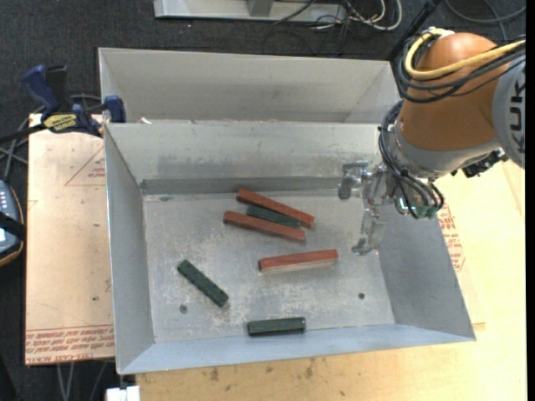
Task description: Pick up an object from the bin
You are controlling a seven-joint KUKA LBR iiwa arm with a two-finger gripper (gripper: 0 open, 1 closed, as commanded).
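Reddish-brown bar (298,261) lies flat right of centre on the bin (125,249) floor. From left: a dark green bar (201,282), three overlapping bars (264,225) (two reddish, one green), then the end effector (363,244) low beside the lone reddish-brown bar's right end, its grip impossible to tell.

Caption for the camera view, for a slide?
Claw hangs at right of bin, beside a reddish-brown bar; other bars lie scattered to its left.
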